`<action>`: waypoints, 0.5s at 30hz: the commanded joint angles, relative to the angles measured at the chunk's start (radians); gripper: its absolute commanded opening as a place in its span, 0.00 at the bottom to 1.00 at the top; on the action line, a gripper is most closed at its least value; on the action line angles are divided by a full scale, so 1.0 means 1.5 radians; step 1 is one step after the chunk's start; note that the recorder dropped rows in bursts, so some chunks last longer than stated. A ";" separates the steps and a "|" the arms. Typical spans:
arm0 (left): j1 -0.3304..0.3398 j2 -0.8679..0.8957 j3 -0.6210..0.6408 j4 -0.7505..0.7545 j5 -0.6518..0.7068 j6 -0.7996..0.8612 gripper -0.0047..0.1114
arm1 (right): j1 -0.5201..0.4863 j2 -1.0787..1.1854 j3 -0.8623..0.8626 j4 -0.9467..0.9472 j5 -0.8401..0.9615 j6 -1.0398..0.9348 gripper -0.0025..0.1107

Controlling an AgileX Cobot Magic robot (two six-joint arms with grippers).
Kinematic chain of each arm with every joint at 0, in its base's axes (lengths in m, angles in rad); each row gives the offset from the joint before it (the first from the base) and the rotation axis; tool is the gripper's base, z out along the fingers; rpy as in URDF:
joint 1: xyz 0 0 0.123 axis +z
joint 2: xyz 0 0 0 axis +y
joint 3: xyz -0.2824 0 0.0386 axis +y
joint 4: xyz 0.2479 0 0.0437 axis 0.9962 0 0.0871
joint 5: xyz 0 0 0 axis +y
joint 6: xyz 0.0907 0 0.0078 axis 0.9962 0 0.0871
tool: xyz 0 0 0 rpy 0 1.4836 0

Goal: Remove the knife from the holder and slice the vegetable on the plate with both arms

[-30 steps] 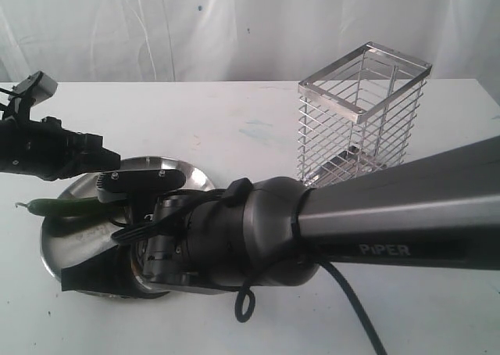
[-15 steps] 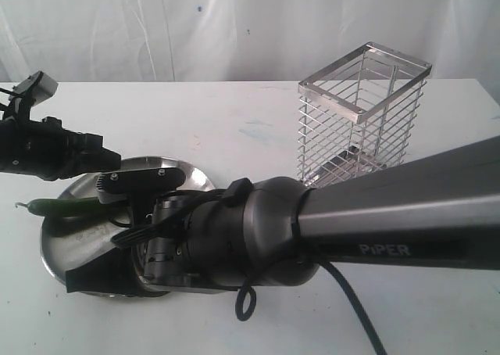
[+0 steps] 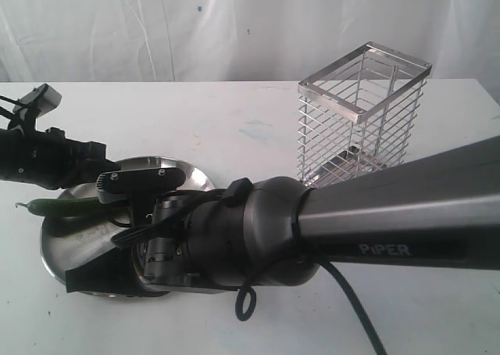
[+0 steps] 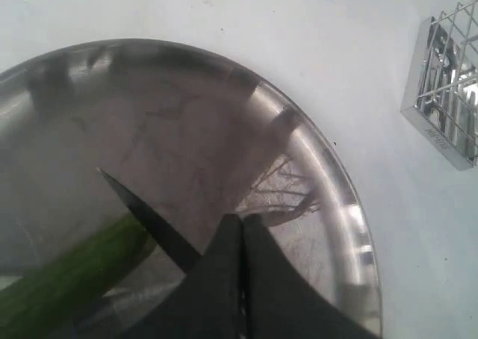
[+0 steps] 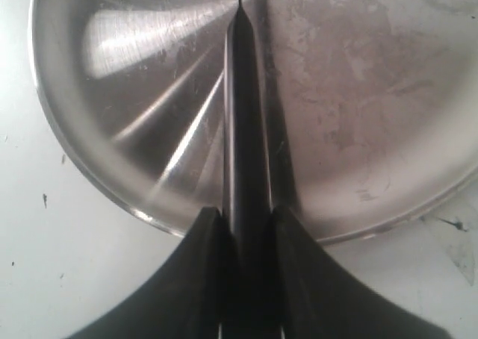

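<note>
Shiny scuffed steel plate (image 5: 358, 130), bright wire holder (image 3: 328, 136), matt white table (image 3: 234, 120)

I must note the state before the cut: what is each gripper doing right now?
Left gripper: closed, holding nothing.
Right gripper: closed on the knife.

- The round, shiny, scuffed steel plate (image 3: 186, 173) sat on the white worktop (image 3: 234, 128).
- The slender dark green vegetable (image 3: 66, 207) lay on it, its curled stem past the rim.
- The slim black-handled knife (image 5: 245, 115) pointed across the plate, clamped in the right claw (image 5: 246, 213).
- The tall silver wire holder (image 3: 361, 112) stood upright, well apart.
</note>
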 commanded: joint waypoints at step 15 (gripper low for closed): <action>0.001 0.034 -0.002 -0.006 -0.014 -0.001 0.04 | 0.000 -0.004 -0.002 0.000 -0.017 -0.004 0.02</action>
